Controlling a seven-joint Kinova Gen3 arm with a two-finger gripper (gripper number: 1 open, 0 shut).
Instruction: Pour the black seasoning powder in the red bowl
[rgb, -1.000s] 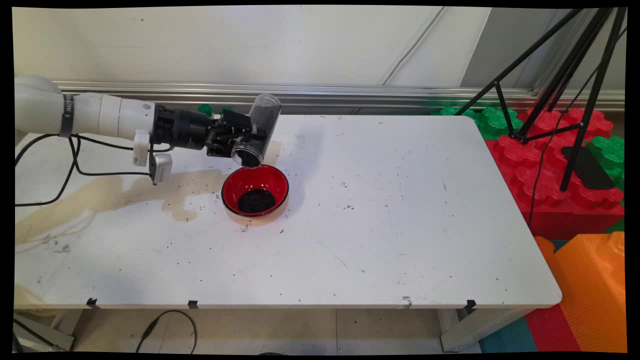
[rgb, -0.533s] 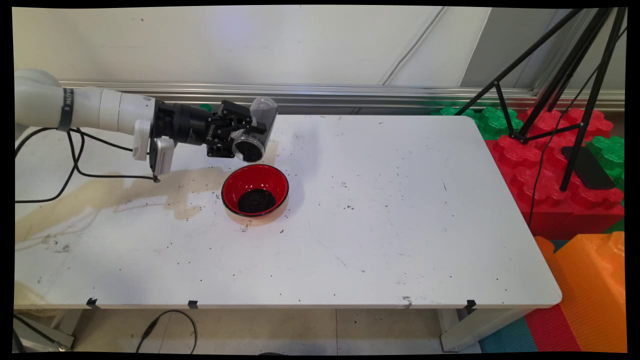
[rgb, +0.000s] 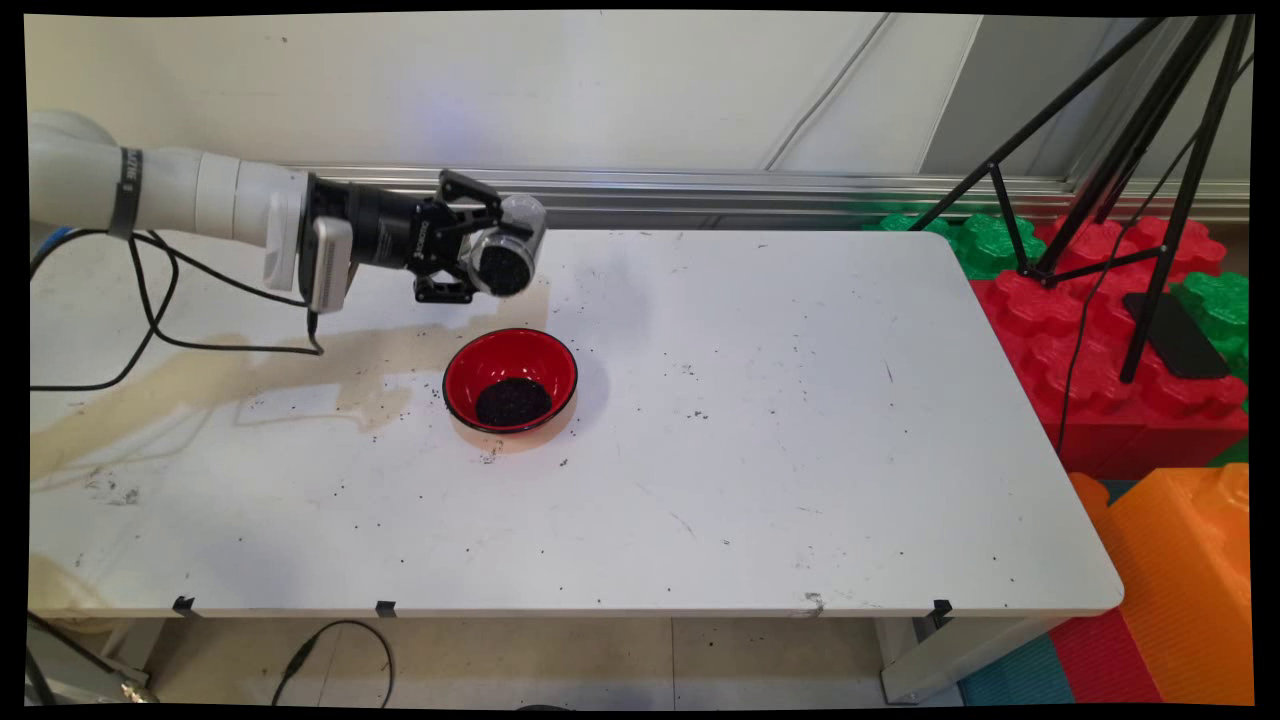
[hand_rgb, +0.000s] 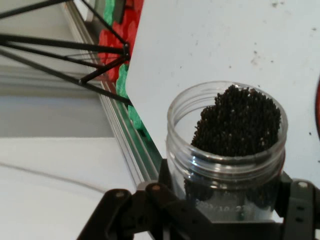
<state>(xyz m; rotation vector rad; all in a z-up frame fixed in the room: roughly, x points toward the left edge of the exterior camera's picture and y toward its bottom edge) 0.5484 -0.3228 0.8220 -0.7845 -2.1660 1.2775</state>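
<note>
The clear jar (rgb: 508, 262) of black granules (hand_rgb: 237, 122), a second ago tipped mouth-down over the red bowl (rgb: 510, 378), has rolled back nearly level and risen, so pouring has stopped. The end effector (rgb: 470, 250) stays clenched on it above the worktop (rgb: 760, 420), just behind the bowl, which holds a dark heap.

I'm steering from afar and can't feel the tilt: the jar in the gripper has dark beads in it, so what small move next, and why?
Probably roll the wrist a little more, mouth upward. The gripper holds the jar on its side above the table, behind the red bowl rather than over it. In the hand view the beads are heaped at the open mouth, so they could spill onto the table.
</note>
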